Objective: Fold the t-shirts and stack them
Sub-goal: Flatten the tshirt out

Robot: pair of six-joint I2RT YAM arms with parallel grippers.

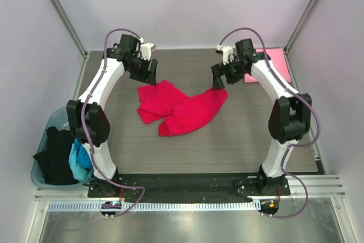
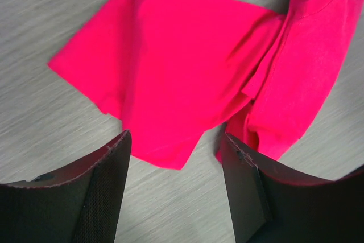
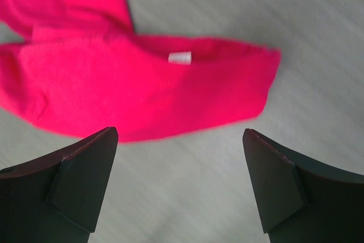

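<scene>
The crimson red t-shirt [image 1: 179,108] lies crumpled in the middle of the table, its two halves folded loosely across each other. My left gripper [image 1: 149,72] is open and empty, above the table just behind the shirt's left part [image 2: 170,72]. My right gripper [image 1: 218,80] is open and empty, just behind the shirt's right end [image 3: 136,89], where a white label [image 3: 180,57] shows. A folded light pink t-shirt [image 1: 272,64] lies at the back right corner. Black [image 1: 57,155] and bright blue [image 1: 79,160] shirts sit in a basket at the left.
A teal basket [image 1: 42,177] stands off the table's left edge beside the left arm's base. Pale walls with metal frame posts close in the table at the back and sides. Bare grey tabletop [image 1: 250,135] lies in front of the red shirt.
</scene>
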